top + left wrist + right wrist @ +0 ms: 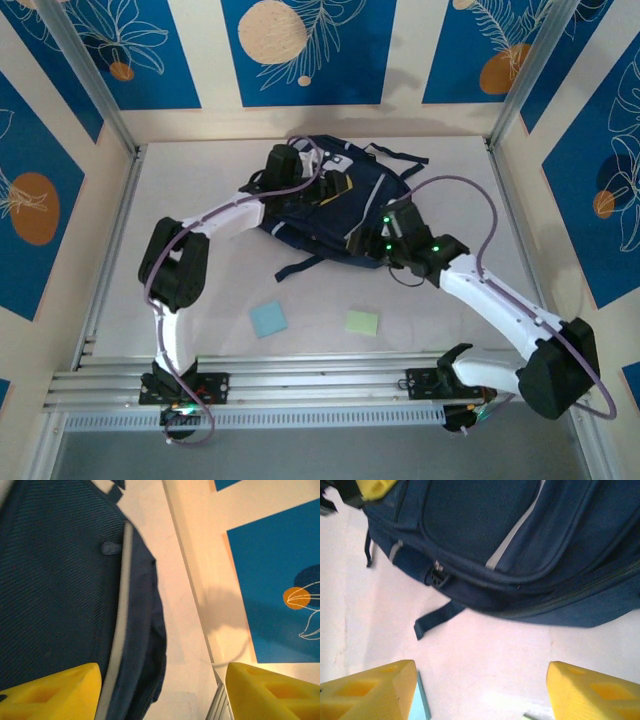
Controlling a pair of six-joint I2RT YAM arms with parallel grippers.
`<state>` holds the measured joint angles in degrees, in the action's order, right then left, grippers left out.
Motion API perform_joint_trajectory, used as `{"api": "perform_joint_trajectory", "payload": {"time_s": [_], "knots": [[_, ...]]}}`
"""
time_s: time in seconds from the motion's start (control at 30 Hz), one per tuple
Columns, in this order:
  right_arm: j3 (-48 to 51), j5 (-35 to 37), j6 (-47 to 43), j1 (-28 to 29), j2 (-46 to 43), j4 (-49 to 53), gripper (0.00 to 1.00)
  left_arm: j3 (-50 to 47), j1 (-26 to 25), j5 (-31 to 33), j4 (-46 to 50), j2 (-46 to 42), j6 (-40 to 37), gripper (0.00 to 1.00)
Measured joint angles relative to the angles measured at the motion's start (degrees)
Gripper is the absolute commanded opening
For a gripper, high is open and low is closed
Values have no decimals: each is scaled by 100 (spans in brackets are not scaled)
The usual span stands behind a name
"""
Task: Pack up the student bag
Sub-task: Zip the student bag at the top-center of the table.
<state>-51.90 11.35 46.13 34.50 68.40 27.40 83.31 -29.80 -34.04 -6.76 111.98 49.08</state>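
Looking at the student bag flopped flat on the far half of the table, long axis roughly far-left to near-right, going by the light grey stripe. Got a gripper on each side. Left gripper over the far-left part, yellow fingers spread wide with nothing pinched, just navy fabric and stripe below. Right gripper hovering off the near-right edge, jaws also wide apart and empty, bag straight ahead, bare table underneath.

Probably all hinges on the zip. Spotted a zipper pull on the near seam, ahead and a bit left of the right jaws, and that seam looks closed. So right arm clearly the nearer one. Can't tell from here whether any other opening is undone up top.

Also worth noting: a light blue sticky-note pad and a light green sticky-note pad lying between bag and arm bases, well apart from the bag, presumably the cargo. Loose black strap trailing off the near edge toward the blue pad, could snag a finger.
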Motion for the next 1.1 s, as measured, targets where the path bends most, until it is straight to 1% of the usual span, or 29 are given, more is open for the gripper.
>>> {"api": "perform_joint_trajectory", "payload": {"time_s": [0.17,0.27,0.4,0.6,0.73,0.77,0.83,0.9,1.0,1.07,1.1], "knots": [[-151,468,352,761,885,-223,63,-964,433,223,-13,-629,-118,70],[-522,634,492,981,1493,-258,63,-1434,669,446,28,-914,-199,71],[-909,791,608,1005,1912,-328,63,-1777,804,839,212,-1027,-299,72],[-960,979,769,1005,1958,-378,64,-2236,804,1165,302,-1025,-140,73],[-960,1021,839,1008,1958,-380,64,-2260,804,1235,273,-903,-7,72],[-960,1032,841,1005,1958,-380,64,-2229,804,1263,273,-835,17,70],[-957,1034,841,1005,1958,-389,63,-2094,804,1296,275,-629,76,63],[-925,1032,837,1005,1956,-437,62,-1945,804,1316,271,-431,151,47],[-866,1027,831,1008,1956,-527,59,-1816,804,1300,184,-278,295,32],[-833,1023,802,1008,1956,-584,58,-1757,804,1290,94,-238,398,29],[-822,1012,793,1008,1956,-605,58,-1731,804,1290,59,-234,442,24]]}}
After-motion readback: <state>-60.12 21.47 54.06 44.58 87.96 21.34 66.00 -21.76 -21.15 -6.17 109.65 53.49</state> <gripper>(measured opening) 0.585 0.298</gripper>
